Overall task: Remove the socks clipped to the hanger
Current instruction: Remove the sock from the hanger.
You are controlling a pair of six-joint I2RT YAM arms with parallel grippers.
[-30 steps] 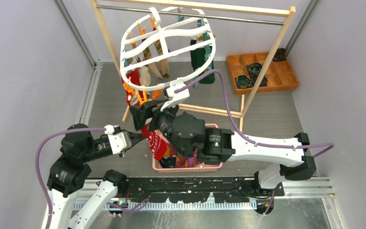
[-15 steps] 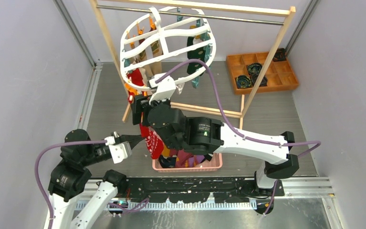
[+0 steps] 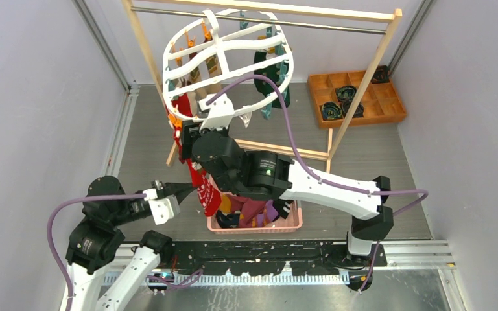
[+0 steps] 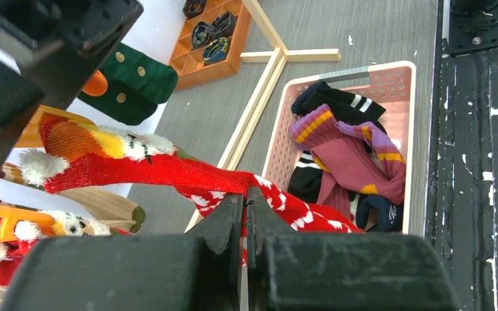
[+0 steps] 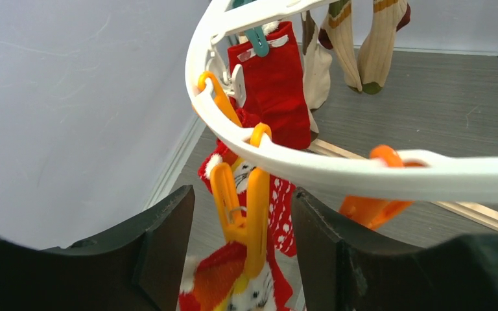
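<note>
The white oval hanger [image 3: 224,48] hangs from the wooden rack's rail, and socks are clipped around it: beige ones [image 3: 198,71], a dark green one [image 3: 267,70] and a plain red one [image 5: 275,91]. A red patterned sock [image 4: 142,170] stretches down from the hanger's near left rim [image 5: 337,172]. My left gripper [image 4: 246,197] is shut on its lower part. My right gripper [image 5: 241,201] is open just under that rim. Its fingers stand either side of an orange clip [image 5: 253,214] that pinches the sock's cuff [image 5: 224,282], with a gap on each side.
A pink basket [image 3: 254,229] with several loose socks sits near the arm bases, under the right arm. The light wooden rack [image 3: 363,78] spans the back. Behind its right leg, an orange compartment tray [image 3: 389,111] holds rolled dark socks. Grey walls close both sides.
My right gripper has moved left and up to the hanger's near left rim, and its jaws have narrowed around the orange clip. The left gripper has drawn back slightly, still holding the red sock.
</note>
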